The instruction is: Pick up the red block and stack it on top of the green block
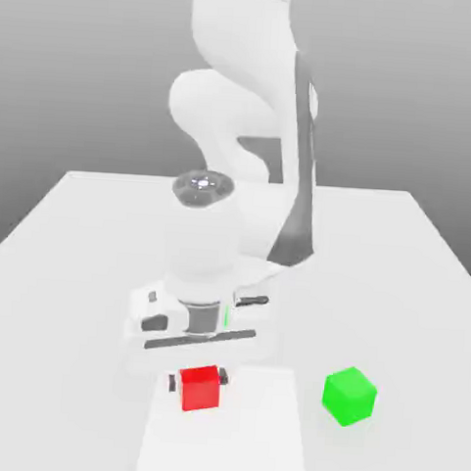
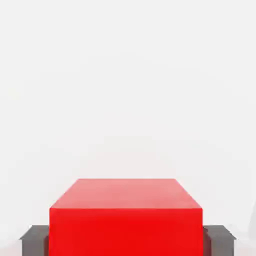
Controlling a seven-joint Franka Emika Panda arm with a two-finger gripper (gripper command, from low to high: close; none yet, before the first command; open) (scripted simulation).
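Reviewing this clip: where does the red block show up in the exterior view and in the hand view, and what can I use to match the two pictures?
Exterior view: the red block sits low in the picture, under the gripper, to the exterior view's left of the green block.
Hand view: the red block fills the foreground; the green block is not in it.
Shared landmark: the dark fingers flanking the red block on both sides.

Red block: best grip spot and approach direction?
Take the red block across its two flat side faces, coming straight down from above. It sits square on the table, top face level, so parallel faces suit the pincer. The hand view shows a finger at each side face already, block centred between them.
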